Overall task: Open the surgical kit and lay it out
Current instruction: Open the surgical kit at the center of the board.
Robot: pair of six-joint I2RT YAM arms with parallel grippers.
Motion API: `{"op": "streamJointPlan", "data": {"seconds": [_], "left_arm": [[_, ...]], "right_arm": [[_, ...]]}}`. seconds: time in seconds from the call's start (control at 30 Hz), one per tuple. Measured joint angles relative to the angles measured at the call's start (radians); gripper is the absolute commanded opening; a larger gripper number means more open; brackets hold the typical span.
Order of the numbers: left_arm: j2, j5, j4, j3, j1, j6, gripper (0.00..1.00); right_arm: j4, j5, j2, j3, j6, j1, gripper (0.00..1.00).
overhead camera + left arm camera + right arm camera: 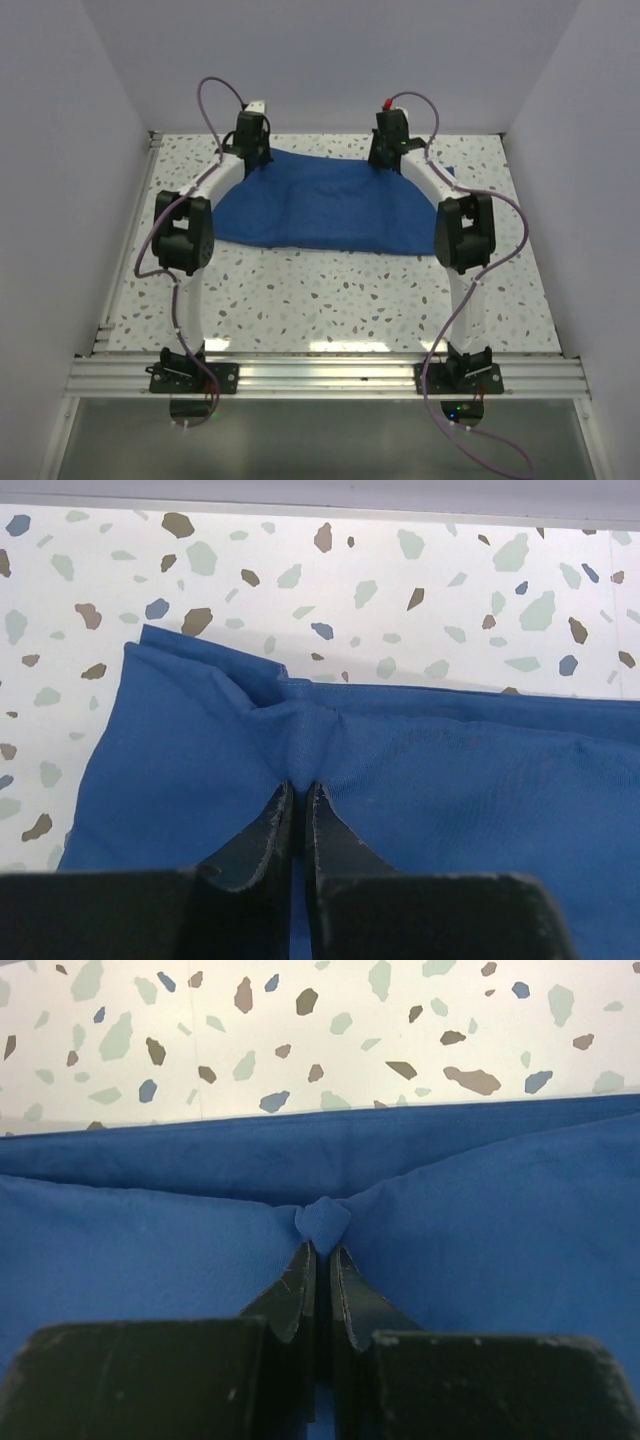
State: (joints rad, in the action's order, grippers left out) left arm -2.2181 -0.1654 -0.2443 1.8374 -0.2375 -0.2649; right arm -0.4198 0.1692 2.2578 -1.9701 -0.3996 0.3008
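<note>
Left tool (301, 788) and right tool (322, 1252) each clamp a far-edge fold of the blue cloth (330, 205).

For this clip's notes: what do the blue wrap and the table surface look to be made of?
The blue wrap looks like woven fabric, matte and probably a cotton-type cloth: it gathers into soft puckers and folds and shows a fine texture. The table surface looks hard, smooth and white with coloured flecks, like terrazzo. Whether it is real stone or printed laminate cannot be told.
</note>
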Motion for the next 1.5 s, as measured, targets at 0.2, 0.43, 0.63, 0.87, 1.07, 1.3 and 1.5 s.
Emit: {"op": "streamJointPlan", "data": {"seconds": [0.2, 0.43, 0.63, 0.87, 1.07, 1.3, 1.5], "left_arm": [[0.08, -0.035, 0.002, -0.081, -0.013, 0.0, 0.0], [0.248, -0.102, -0.006, -0.243, -0.062, 0.0, 0.0], [0.447, -0.184, -0.021, -0.435, -0.143, -0.008, 0.0], [0.72, -0.243, -0.042, -0.719, -0.233, -0.074, 0.0], [0.906, -0.275, -0.055, -0.924, -0.297, -0.167, 0.0], [0.964, -0.316, -0.073, -1.112, -0.436, -0.334, 0.04], [0.943, -0.391, -0.087, -1.208, -0.601, -0.537, 0.0]], "right_arm": [[0.003, 0.001, -0.067, 0.084, 0.004, 0.013, 0.0], [0.012, 0.005, -0.229, 0.271, 0.008, 0.045, 0.0], [-0.003, 0.048, -0.428, 0.435, 0.008, 0.104, 0.0], [-0.021, 0.128, -0.7, 0.7, -0.022, 0.224, 0.0], [-0.013, 0.134, -0.905, 0.964, -0.112, 0.251, 0.0], [-0.018, 0.112, -1.118, 1.21, -0.264, 0.288, 0.0], [0.002, 0.054, -1.339, 1.408, -0.361, 0.301, 0.0]]}}
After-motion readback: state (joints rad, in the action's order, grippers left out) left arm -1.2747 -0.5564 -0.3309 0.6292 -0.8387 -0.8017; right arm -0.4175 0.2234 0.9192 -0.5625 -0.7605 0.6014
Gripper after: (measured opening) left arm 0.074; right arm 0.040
